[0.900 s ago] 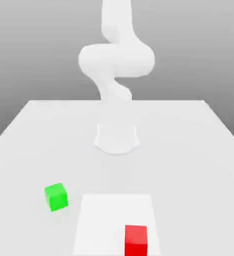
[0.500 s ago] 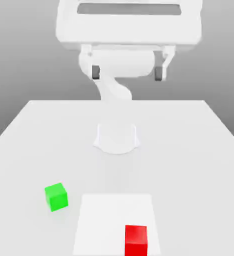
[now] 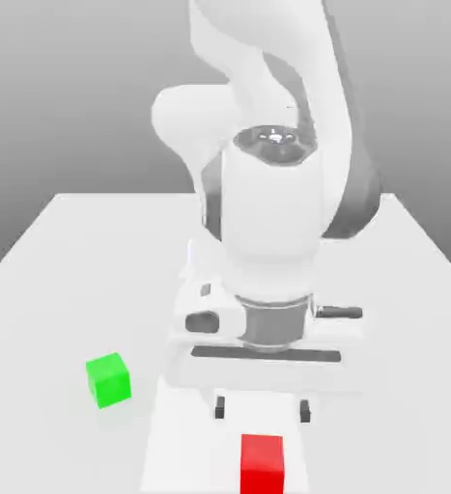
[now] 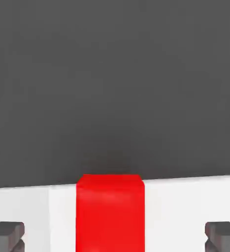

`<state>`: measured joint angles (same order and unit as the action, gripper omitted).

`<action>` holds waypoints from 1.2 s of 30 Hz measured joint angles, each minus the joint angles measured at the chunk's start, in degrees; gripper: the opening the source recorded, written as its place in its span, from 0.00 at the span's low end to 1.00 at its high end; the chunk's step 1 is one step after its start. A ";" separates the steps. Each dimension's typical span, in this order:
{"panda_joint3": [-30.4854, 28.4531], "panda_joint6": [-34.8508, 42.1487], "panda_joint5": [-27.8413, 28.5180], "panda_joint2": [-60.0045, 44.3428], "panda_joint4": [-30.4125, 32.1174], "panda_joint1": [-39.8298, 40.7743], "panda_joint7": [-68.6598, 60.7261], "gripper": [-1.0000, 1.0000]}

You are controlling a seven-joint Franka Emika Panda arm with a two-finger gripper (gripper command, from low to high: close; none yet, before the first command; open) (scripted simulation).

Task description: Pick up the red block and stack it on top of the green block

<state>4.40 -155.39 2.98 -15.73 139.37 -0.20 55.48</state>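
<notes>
The small red cube block sits near the table's near edge, on the exterior view's right of the green cube block. It looks rigid, light and flat-sided; grip its opposite side faces. The two-finger gripper hovers above it, fingers spread wide.

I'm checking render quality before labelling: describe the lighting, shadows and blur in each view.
Exterior view: even, soft light; the arm is shaded grey down its right side in the picture, and the green block and red block have lit tops and darker fronts. Hand view: a faint dark smudge above the red block, flat grey backdrop, and edges are slightly soft.
</notes>
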 joint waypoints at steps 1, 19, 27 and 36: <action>-0.28 -1.64 0.28 -2.08 -0.26 -0.23 0.23 0.50; -4.40 2.28 0.20 8.11 6.18 3.92 0.20 0.00; -13.67 1.81 0.46 23.19 21.56 18.14 0.44 0.00; -12.81 -10.20 -5.49 11.81 22.33 19.09 -3.73 1.00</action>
